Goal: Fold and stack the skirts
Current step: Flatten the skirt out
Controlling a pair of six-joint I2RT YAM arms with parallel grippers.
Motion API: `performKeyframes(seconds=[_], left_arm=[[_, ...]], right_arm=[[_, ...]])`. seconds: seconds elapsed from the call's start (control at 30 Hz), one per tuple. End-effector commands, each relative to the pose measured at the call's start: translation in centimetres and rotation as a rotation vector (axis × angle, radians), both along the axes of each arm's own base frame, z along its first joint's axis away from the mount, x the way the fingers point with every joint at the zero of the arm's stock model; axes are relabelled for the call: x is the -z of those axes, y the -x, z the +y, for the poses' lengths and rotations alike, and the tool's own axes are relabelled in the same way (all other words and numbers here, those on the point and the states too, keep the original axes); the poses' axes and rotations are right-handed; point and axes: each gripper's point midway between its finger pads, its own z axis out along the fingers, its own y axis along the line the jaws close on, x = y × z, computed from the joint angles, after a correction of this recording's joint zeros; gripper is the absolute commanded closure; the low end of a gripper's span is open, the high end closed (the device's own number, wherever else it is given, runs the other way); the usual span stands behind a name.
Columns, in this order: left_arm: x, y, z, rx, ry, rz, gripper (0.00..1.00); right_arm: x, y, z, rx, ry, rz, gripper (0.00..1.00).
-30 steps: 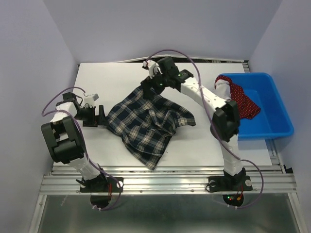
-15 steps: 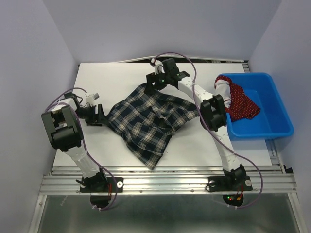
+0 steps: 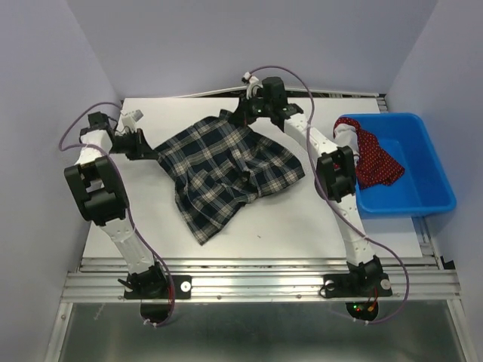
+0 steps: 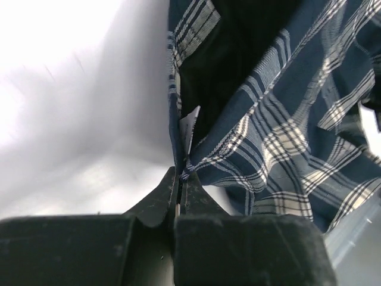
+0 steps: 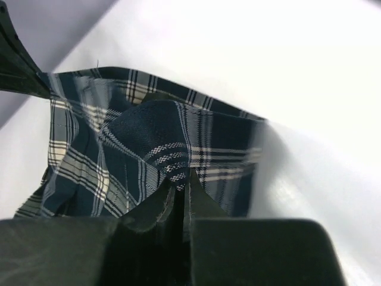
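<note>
Since a second ago both arms have swung toward the far side of the table (image 3: 302, 219), and the plaid skirt (image 3: 226, 166) has been dragged farther away and to the left with them. The left end effector (image 3: 155, 148), open before, is now closed on the skirt's left corner; its wrist view shows the fingers pressed together on the hem. The right end effector (image 3: 238, 118) has also closed and pinches the skirt's far edge. The waist edge runs taut between the two end effectors, and the rest of the cloth trails toward the near edge, lying rumpled on the table. Well to the right of the right end effector, the red dotted skirt (image 3: 377, 162) hangs over the left wall of the blue bin (image 3: 434, 197), as before.
</note>
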Motion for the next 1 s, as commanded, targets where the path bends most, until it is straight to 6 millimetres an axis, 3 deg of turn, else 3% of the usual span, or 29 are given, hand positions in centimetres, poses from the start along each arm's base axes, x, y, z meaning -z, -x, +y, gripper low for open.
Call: performKeyframes(seconds=[0.0,0.03,0.07,0.1,0.13,0.2,0.23,0.27,0.3,0.33,0.37,0.4,0.43,0.47,0.5,0.57,0.6,0.63,0.67,0.7,0.8,0.9,0.97], left_arm=[[-10.9,-5.3,1.5,-0.048,-0.119,-0.32,1.0],[-12.9,-6.3,1.7,-0.069,-0.143,-0.372,1.0],[-14.5,-6.9,1.9,-0.082,-0.17,-0.412,1.0],[-18.1,-7.6,1.9,-0.084,-0.221,-0.504,1.0],[-19.9,-7.8,2.1,-0.09,-0.249,-0.551,1.0],[-23.4,-7.0,1.5,-0.081,-0.329,-0.656,1.0],[-24.0,-6.4,1.3,-0.066,-0.366,-0.688,1.0],[-22.4,-5.8,0.9,-0.021,-0.411,-0.702,1.0],[-24.2,-3.9,0.5,-0.01,-0.461,-0.774,1.0],[-21.1,-3.0,0.4,0.036,-0.511,-0.774,1.0],[-20.0,-1.9,0.2,0.065,-0.548,-0.789,1.0],[-21.2,0.2,-0.3,0.087,-0.606,-0.859,1.0],[-16.8,1.9,-0.7,0.129,-0.623,-0.811,1.0],[-16.7,3.6,-1.4,0.21,-0.702,-0.882,1.0],[-15.2,4.7,-1.8,0.258,-0.734,-0.882,1.0],[-11.5,7.2,-2.5,0.367,-0.799,-0.849,0.79],[-9.1,9.1,-3.0,0.444,-0.847,-0.841,0.43],[-6.7,10.6,-3.3,0.476,-0.845,-0.8,0.33],[-6.4,11.2,-3.5,0.48,-0.853,-0.798,0.23],[-6.8,11.8,-3.6,0.47,-0.869,-0.81,0.21],[-6.8,13.0,-3.6,0.456,-0.843,-0.751,0.21],[-7.0,13.1,-3.3,0.411,-0.81,-0.673,0.21],[-7.1,12.8,-3.4,0.36,-0.767,-0.633,0.21]], right_arm=[[-20.1,-4.9,-6.0,0.141,-0.22,-0.473,0.99],[-23.0,-5.2,-7.2,0.17,-0.238,-0.55,0.99],[-24.5,-4.9,-7.4,0.17,-0.251,-0.592,0.99],[-27.0,-4.1,-8.3,0.169,-0.26,-0.664,0.99],[-29.1,-3.4,-8.6,0.167,-0.269,-0.724,0.99],[-30.2,-1.8,-8.6,0.11,-0.254,-0.789,0.99],[-30.6,-0.8,-8.6,0.078,-0.251,-0.807,0.99],[-30.3,1.3,-8.4,0.012,-0.241,-0.799,0.99],[-29.8,2.2,-8.5,-0.028,-0.21,-0.827,0.99],[-28.0,4.3,-8.5,-0.096,-0.185,-0.792,0.99],[-26.7,5.2,-8.7,-0.125,-0.156,-0.785,0.99],[-25.3,5.9,-9.1,-0.16,-0.093,-0.842,0.99],[-25.1,8.6,-9.3,-0.213,-0.057,-0.866,0.99],[-19.0,9.1,-9.9,-0.268,0.049,-0.855,0.99],[-16.4,10.6,-10.0,-0.305,0.094,-0.838,0.99],[-11.2,13.3,-11.2,-0.362,0.199,-0.802,0.65],[-7.5,15.8,-12.1,-0.409,0.261,-0.782,0.2],[-5.0,16.8,-13.0,-0.411,0.326,-0.736,0.12],[-3.4,17.7,-13.7,-0.43,0.361,-0.717,0.06],[-1.2,19.4,-15.0,-0.431,0.4,-0.629,0.0],[0.1,21.4,-16.2,-0.401,0.421,-0.497,0.0],[-1.4,22.0,-17.0,-0.302,0.409,-0.411,0.0],[-3.2,21.2,-17.1,-0.211,0.391,-0.393,0.01]])
